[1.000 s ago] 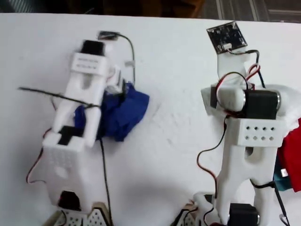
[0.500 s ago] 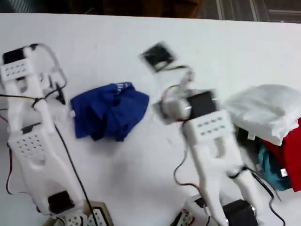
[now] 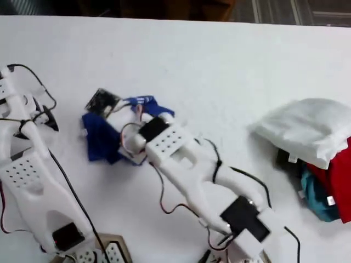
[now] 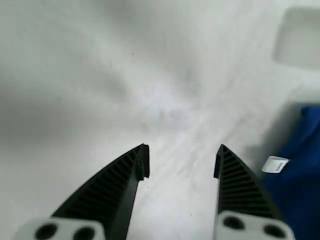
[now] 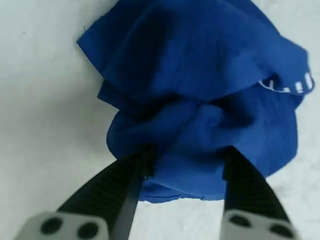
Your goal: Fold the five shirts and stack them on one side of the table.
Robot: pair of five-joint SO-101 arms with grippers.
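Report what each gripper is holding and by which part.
Nothing is held. The left gripper stands open over the table; the right gripper is open, its jaws straddling the bunched middle of the blue shirt.

The right end effector swings from the shirt pile at 3 o'clock across to the blue shirt, now open around its crumpled cloth. The left end effector withdraws toward 9 o'clock, over bare surface.

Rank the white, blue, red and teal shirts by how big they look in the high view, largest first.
1. white shirt
2. blue shirt, partly hidden under the right arm
3. red shirt, cut by the frame edge, so unsure against blue
4. teal shirt, mostly buried
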